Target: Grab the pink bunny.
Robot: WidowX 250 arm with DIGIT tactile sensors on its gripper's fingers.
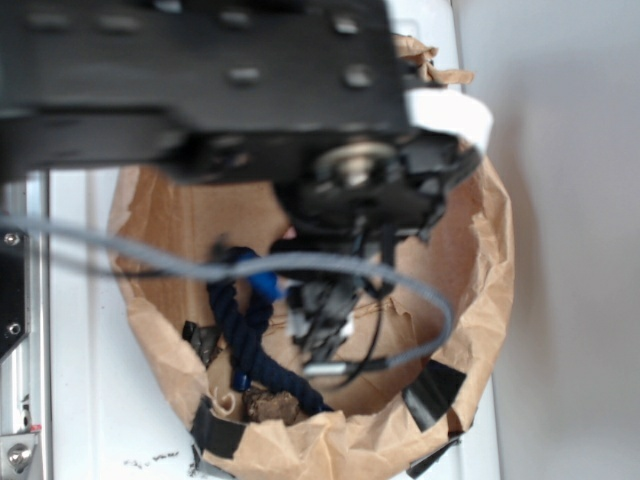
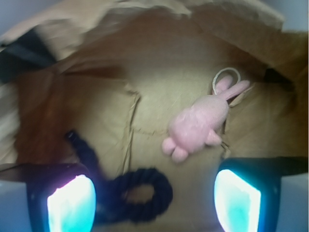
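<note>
Bunny (image 2: 199,123): the pink plush is lying on the brown paper floor of the bag, tilted, with its 2 ears pointing up and to the right and its stubby feet pointing down and to the left in the wrist view.
Loop (image 2: 227,75): a pale cream ring is sitting just beside the ears, touching them.
Gripper (image 2: 154,198): its 2 fingers are showing at the bottom corners of the wrist view, glowing teal on their inner faces; the jaws are standing wide apart and holding nothing.
Bunny and gripper: the plush is lying ahead of the fingertips, closer to the right finger (image 2: 237,203), apart from both.
Rope (image 2: 137,193): a dark navy twisted toy is curling into a loop between the fingers, near the left one, with a tail running up and to the left; it is lying apart from the bunny.
Bag (image 1: 480,300): crumpled brown paper is forming a walled ring around the toys, with black tape patches on its rim.
Arm (image 1: 200,80): the black robot body is filling the top of the exterior view, blurred, and is hiding the bunny there.
Cable (image 1: 300,264): a grey cord is looping across the bag opening.
</note>
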